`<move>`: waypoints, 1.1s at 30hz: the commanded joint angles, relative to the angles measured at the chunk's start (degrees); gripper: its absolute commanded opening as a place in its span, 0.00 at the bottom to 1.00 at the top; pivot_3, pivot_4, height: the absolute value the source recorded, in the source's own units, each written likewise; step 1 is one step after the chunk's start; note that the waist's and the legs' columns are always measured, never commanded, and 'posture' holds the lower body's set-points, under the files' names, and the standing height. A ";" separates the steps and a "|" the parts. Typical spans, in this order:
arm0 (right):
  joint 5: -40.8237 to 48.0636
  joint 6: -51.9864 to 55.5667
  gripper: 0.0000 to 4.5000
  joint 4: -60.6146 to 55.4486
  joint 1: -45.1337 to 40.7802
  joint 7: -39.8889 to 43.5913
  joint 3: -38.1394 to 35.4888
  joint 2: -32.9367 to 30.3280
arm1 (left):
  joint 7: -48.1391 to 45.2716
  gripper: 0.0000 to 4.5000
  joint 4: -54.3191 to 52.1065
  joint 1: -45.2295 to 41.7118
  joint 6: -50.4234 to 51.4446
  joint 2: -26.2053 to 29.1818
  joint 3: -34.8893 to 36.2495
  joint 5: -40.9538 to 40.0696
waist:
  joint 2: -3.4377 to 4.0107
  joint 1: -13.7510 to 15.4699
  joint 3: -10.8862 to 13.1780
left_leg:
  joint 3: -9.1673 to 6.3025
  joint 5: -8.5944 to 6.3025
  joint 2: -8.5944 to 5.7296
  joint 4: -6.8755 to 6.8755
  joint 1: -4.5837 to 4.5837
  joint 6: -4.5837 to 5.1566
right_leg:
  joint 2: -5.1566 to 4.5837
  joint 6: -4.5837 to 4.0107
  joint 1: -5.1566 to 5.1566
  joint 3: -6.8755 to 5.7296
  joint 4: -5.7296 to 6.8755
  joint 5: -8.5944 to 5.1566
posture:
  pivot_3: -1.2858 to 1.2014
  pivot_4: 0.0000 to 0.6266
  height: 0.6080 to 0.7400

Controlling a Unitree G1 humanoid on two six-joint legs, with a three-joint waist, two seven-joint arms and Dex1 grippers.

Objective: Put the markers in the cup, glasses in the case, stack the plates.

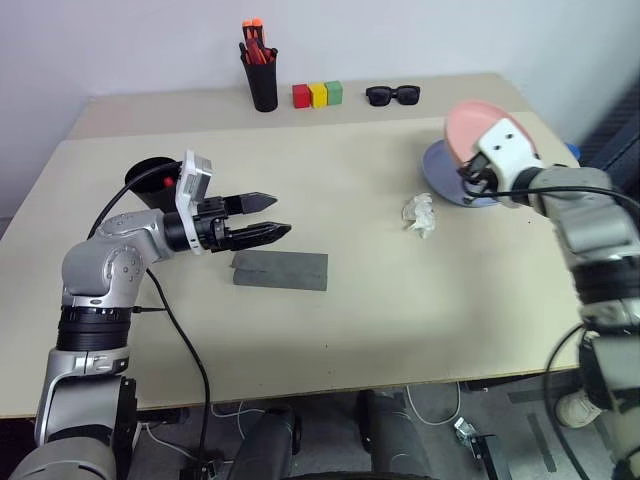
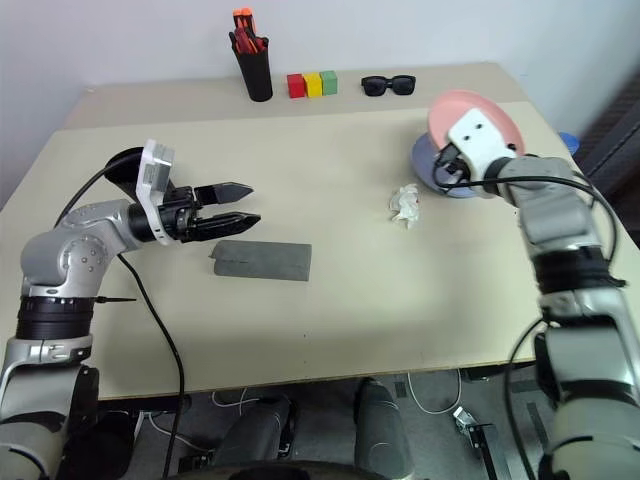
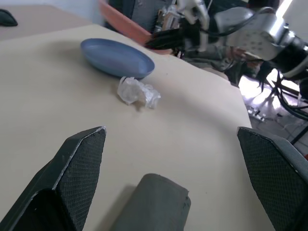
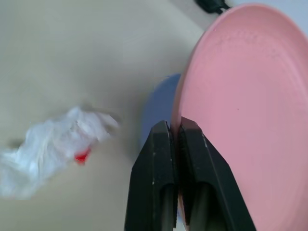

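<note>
At the far right of the pale table [image 1: 380, 300], the right gripper [image 4: 175, 132] has its two black fingers pressed together on the rim of the round, shallow salmon-pink plastic plate [image 1: 478, 130], holding it tipped up on edge so that its face stands nearly vertical. The matching light-blue plastic plate [image 3: 117, 57] lies flat on the table right under the lifted one, showing out on the side towards the robot's left arm. What the coming move turns on is this: the pink plate hangs above the blue one's far right part but tilted, so it likely has to be laid level and brought down centred over the blue plate to stack. The right arm is plainly the nearer one; the left is well apart from both plates.

A crumpled scrap of white plastic wrap [image 1: 420, 213] sits near the blue plate, towards the table's middle, clear of the stacking spot.

The left gripper [image 1: 262, 217] hovers with its fingers spread wide and nothing between them, pointing across the table just above the flat grey felt-like rectangular case [image 1: 280, 269], which lies closed. Behind that arm stands the wide black plastic cup [image 1: 150, 180].
</note>
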 commanded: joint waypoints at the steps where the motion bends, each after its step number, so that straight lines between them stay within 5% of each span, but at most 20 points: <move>1: -3.29 -9.58 0.01 12.86 -5.45 -1.97 -0.42 2.07 | 2.15 1.00 -5.11 0.82 1.72 1.35 3.04 -3.02 | 0.00 0.18 0.00 | -0.02 0.05 0.00 -0.02 0.00 -0.09 | 0.00 0.00 0.00 0.00 0.02 0.00 | 0.52 0.24 1.00; 3: -3.92 -12.70 0.01 18.66 -7.29 -1.86 -0.67 3.67 | 3.07 1.00 -6.36 1.60 2.06 1.60 3.65 -3.67 | 0.00 0.22 0.00 | -0.03 0.10 -0.01 -0.03 -0.01 -0.18 | 0.00 -0.01 0.00 0.00 -0.01 0.00 | 0.52 0.24 1.00; 6: -4.85 -15.38 0.23 27.15 -9.55 -2.75 -0.95 6.04 | 4.28 1.00 -8.30 3.10 2.66 2.28 4.31 -4.54 | 0.00 -0.10 0.00 | -0.04 0.10 -0.02 -0.04 0.00 -0.20 | 0.00 -0.01 0.01 0.00 -0.01 0.00 | 0.52 0.24 1.00; 13: -3.63 -16.40 1.00 29.40 -12.62 -2.58 -4.00 6.76 | 5.68 1.00 -9.11 4.38 2.81 3.02 4.97 -5.69 | 0.01 -0.72 0.01 | -0.04 0.12 -0.02 -0.05 0.04 -0.22 | 0.01 -0.02 0.00 0.00 0.04 0.01 | 0.52 0.24 1.00; 23: 10.25 5.01 1.00 3.62 -2.92 0.24 -16.13 8.71 | 5.48 1.00 -7.32 3.47 2.01 2.34 4.11 -6.07 | 0.01 -1.36 0.00 | -0.10 0.07 -0.01 -0.08 0.03 -0.14 | 0.02 -0.02 0.01 0.00 0.04 0.01 | 0.52 0.24 1.00; 33: 9.36 13.31 1.00 -10.25 9.22 -2.87 -12.46 13.95 | 5.26 1.00 -6.68 2.75 1.58 2.12 3.46 -5.93 | 0.02 -1.40 -0.01 | -0.09 -0.04 -0.01 -0.05 0.07 0.05 | 0.01 -0.03 0.00 0.00 0.10 0.02 | 0.52 0.24 1.00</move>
